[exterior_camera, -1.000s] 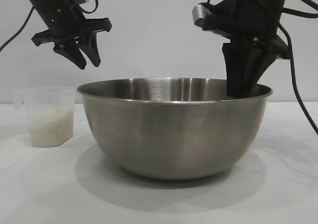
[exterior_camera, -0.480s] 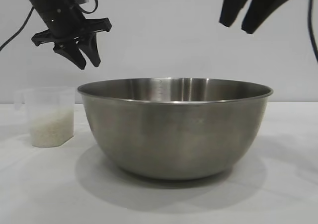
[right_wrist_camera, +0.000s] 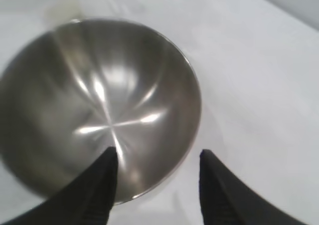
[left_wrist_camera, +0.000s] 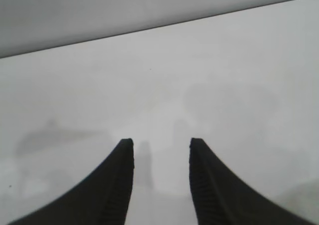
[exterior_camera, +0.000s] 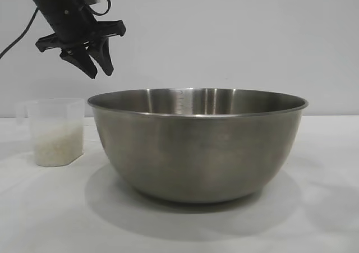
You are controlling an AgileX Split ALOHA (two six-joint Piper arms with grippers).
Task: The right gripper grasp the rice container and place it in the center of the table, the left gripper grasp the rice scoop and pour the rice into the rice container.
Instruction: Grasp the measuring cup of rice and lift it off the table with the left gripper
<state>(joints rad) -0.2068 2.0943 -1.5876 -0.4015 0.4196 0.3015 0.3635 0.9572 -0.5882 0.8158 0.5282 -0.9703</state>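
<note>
The rice container (exterior_camera: 196, 146), a big steel bowl, stands empty in the middle of the table (exterior_camera: 45, 208). To its left stands the rice scoop (exterior_camera: 56, 130), a small clear cup with white rice (exterior_camera: 56, 145) in its lower half. My left gripper (exterior_camera: 100, 71) hangs open in the air above the gap between scoop and bowl, holding nothing; the left wrist view shows it (left_wrist_camera: 161, 142) over bare cloth. The right gripper (right_wrist_camera: 158, 152) is open and empty, high above the bowl (right_wrist_camera: 99, 105) near its rim. It has left the exterior view.
The white cloth (right_wrist_camera: 259, 85) lies bare to the right of the bowl and in front of it. A plain grey wall (exterior_camera: 224, 34) stands behind the table. A black cable (exterior_camera: 17, 40) trails from the left arm.
The right gripper opened off the bowl's rim and rose up and to the right, out of the exterior view. The bowl stayed in place. The left gripper has not moved.
</note>
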